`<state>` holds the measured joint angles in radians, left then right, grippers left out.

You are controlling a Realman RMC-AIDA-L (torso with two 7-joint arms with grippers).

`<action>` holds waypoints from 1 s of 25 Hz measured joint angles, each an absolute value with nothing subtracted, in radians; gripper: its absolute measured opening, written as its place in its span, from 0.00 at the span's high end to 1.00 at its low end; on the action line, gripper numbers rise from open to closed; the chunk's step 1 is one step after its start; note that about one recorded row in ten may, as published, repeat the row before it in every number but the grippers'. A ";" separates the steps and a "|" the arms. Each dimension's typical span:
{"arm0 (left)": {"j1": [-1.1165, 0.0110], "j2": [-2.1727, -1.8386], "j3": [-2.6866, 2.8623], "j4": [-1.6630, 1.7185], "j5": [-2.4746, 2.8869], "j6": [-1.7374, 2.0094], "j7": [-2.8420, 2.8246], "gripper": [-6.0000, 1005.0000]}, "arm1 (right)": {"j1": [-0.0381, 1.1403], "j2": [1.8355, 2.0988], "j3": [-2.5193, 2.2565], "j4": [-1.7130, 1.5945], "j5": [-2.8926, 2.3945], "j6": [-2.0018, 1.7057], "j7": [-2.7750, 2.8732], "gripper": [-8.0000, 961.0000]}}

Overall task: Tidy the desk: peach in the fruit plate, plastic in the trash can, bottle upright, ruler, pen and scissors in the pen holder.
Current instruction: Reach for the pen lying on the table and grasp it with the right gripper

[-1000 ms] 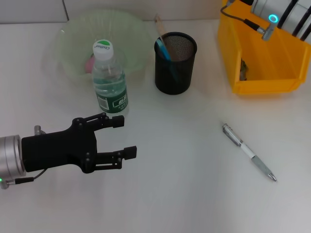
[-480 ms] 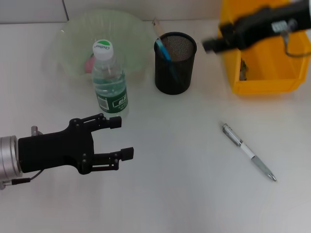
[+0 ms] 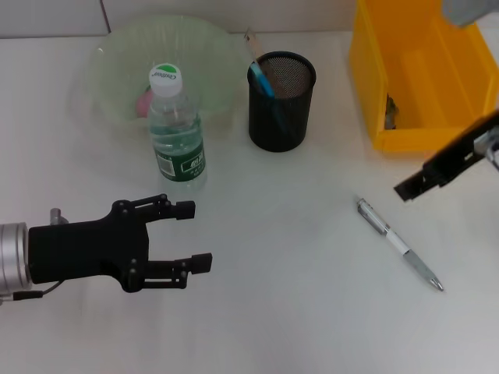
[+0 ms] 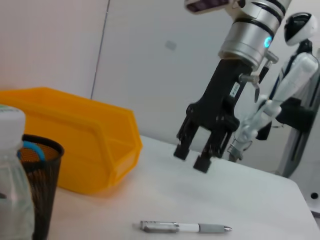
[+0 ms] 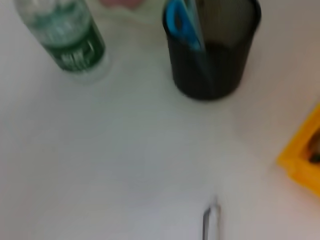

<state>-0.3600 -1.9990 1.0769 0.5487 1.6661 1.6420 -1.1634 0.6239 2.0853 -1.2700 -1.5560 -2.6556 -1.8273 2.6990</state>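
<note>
1. The pen (image 3: 399, 244) lay flat on the smooth white desk (image 3: 296, 312), a slim cylinder with a silvery metal clip end, a white middle and a grey tip, angled with its tip toward my right.
2. My right gripper (image 4: 200, 155), matte black with blocky fingertips, hung above the desk just in front of the yellow plastic bin (image 3: 417, 74); its fingers were spread apart and held nothing.
3. The pen was near that gripper, below it and a little toward my left, not touching it.
4. The pen holder (image 3: 281, 100), a round black wire-mesh cup, stood upright between the bin and the bottle, with blue-handled scissors (image 3: 261, 79) and a pale ruler (image 3: 254, 39) sticking out of it.
5. The clear plastic bottle (image 3: 175, 128), with white cap and green label, stood upright against the front rim of the translucent ribbed green plate (image 3: 210, 47), which held something pink, presumably the peach (image 3: 144, 102).
6. My left gripper (image 3: 191, 236) hovered low at my left in front of the bottle, its black fingers open and empty.
</note>
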 joint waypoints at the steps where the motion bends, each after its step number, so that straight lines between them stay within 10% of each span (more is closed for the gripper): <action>1: -0.361 -2.000 1.077 0.552 1.671 1.643 -1.166 0.14 | 0.623 2.086 -1.289 -1.538 -2.661 -1.824 2.708 0.32; 25: -0.382 -2.006 1.077 0.571 1.764 1.680 -1.170 0.14 | 0.607 2.088 -1.432 -1.300 -2.673 -1.597 2.758 0.57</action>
